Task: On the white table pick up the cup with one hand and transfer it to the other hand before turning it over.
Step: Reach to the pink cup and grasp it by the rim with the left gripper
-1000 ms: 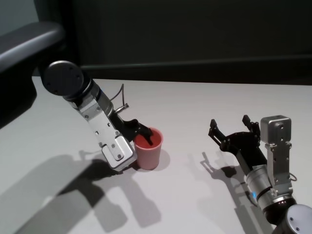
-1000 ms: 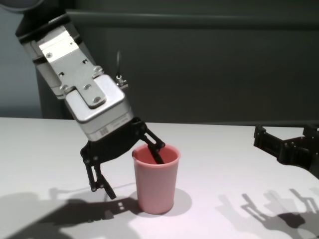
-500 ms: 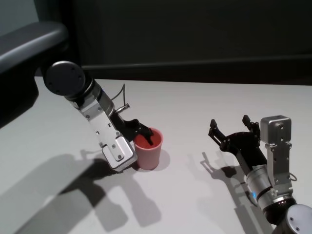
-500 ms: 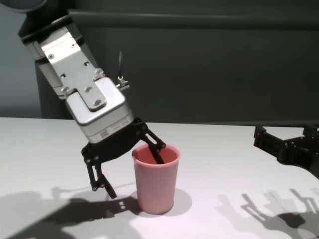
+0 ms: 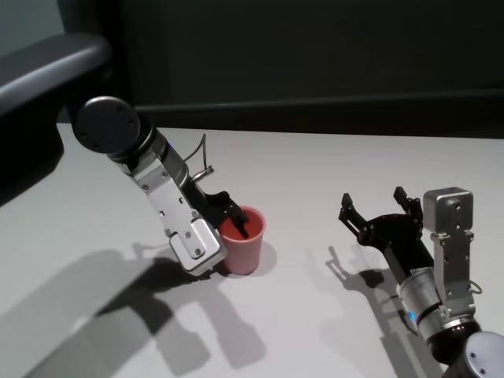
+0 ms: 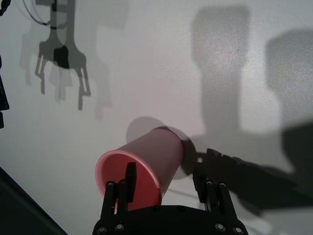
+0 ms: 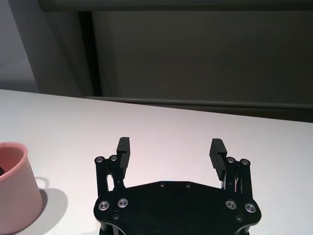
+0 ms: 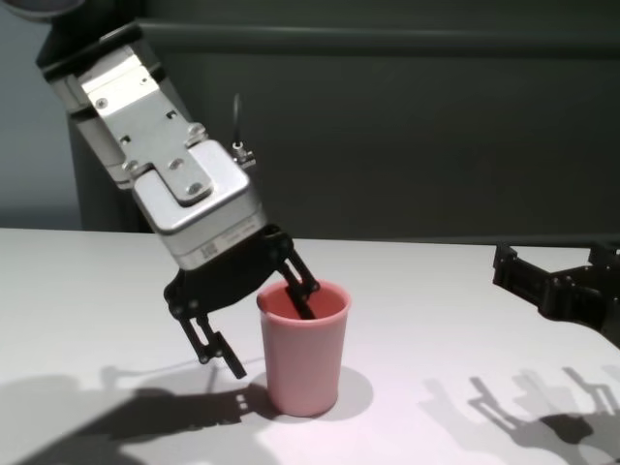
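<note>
Pink cup upright at lower centre on white table, wall straddled by parted left hand; uneven closing likely to tip it; right hand spread wide, idle at right.

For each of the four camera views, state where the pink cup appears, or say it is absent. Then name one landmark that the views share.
Head view: cup left of centre, on the white table.
Chest view: cup low, centre.
Left wrist view: cup low, centre, one finger of the left gripper inside its rim, one outside.
Right wrist view: cup at lower left edge.
Shared landmark: the table's far edge against the dark wall.
</note>
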You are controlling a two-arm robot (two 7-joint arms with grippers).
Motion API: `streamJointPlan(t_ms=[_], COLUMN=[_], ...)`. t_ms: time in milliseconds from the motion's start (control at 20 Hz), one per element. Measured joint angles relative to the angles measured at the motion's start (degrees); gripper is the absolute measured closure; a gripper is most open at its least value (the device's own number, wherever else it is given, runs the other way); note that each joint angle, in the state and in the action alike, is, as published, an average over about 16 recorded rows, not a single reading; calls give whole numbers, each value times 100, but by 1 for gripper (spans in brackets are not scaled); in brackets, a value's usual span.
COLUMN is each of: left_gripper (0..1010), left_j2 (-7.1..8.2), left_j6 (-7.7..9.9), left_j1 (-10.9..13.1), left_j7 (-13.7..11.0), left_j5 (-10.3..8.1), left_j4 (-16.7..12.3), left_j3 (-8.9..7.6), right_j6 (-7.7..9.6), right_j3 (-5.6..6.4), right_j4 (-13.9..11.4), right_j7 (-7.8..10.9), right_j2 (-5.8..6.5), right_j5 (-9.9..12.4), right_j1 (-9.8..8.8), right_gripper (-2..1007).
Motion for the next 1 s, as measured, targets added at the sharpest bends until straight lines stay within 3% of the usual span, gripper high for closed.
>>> streamJointPlan(t_ms=[1000], left_gripper=[863], left_j2=[67], left_j6=[44], left_j1=[-82], left_j7=[127], left_j5=[-138], left_j4=[-27], left_j3=[211], right_j6=[0], right_j3=[0], right_j4=[0], right_j7=[0], right_j2=[0], right_j5=[0], right_j1=[0], right_gripper=[3])
